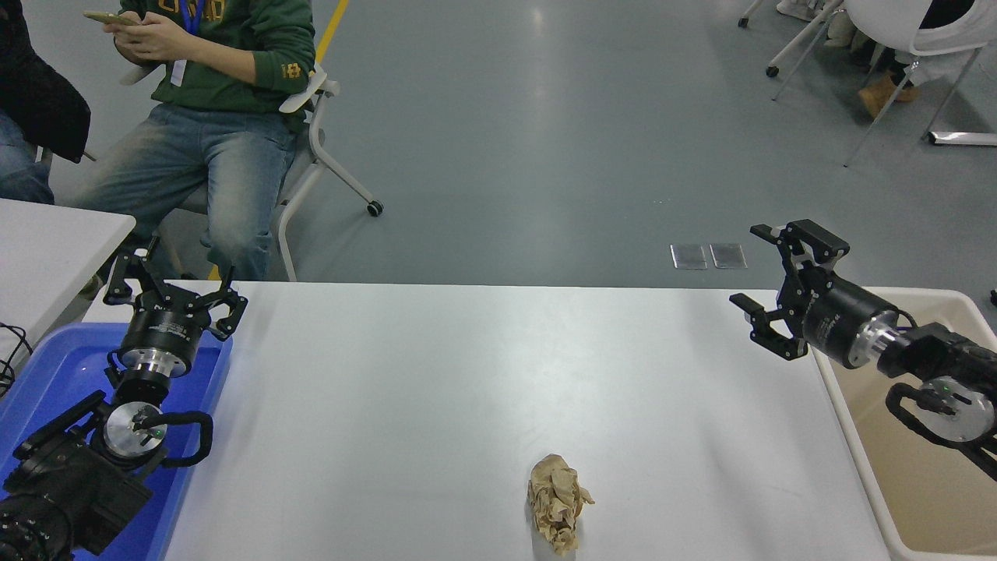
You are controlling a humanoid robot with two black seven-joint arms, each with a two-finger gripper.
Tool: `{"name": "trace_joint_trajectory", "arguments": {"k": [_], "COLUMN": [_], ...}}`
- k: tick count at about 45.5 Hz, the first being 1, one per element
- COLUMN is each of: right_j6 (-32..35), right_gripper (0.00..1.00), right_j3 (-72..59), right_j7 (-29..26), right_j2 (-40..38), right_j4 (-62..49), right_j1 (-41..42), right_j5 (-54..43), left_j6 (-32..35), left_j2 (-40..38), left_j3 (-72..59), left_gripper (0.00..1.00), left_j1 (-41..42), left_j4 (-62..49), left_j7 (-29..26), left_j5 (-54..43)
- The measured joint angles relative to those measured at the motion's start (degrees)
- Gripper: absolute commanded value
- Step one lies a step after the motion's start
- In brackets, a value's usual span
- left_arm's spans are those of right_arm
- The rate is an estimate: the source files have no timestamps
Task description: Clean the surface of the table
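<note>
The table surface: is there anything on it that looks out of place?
Yes. One crumpled brown paper wad lies alone near the front edge of the white table surface. It looks like litter. Neither tool touches it.

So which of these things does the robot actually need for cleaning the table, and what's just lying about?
Part of the job:
- table surface
- crumpled brown paper lying on it
- right gripper, open, near the table's right edge
- cream bin, probably for the rubbish

Just around:
- blue tray
- parked left gripper
- seated person

Right pincer (767,290) agape, pointing left; left pincer (173,287) agape, parked
</note>
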Motion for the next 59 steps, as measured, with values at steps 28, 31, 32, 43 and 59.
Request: {"name": "trace_joint_trajectory", "arguments": {"k": [28,31,32,43,59], "right_j6": [4.8,4.9,4.9,4.7,5.7], "right_gripper": [1.00,1.00,1.00,1.00,1.00], "right_j3": [-12.3,-13.7,-14.0,-16.3,-17.6], "right_j7": [-5.1,-6.1,-6.3,-9.8,-17.1], "right_j2": [-3.3,-3.0,-2.8,0.3,5.1], "right_j4": [11.7,12.7,13.0,15.0,18.2], "right_j1": [1.1,1.2,1.3,1.5,3.6], "right_j5": [-21.7,-26.0,-27.1,-42.4,-47.0], "left_j6": [0.0,0.0,0.0,0.0,0.0], "left_j2": [0.0,0.0,0.0,0.0,0.0], "left_j3": [0.0,0.0,0.0,0.0,0.0], "left_gripper": [1.00,1.00,1.00,1.00,1.00], "left_j1": [0.0,0.0,0.0,0.0,0.0], "left_j4": [0.0,0.0,0.0,0.0,0.0], "left_j7": [0.0,0.0,0.0,0.0,0.0], "left_j5": [0.0,0.0,0.0,0.0,0.0]}}
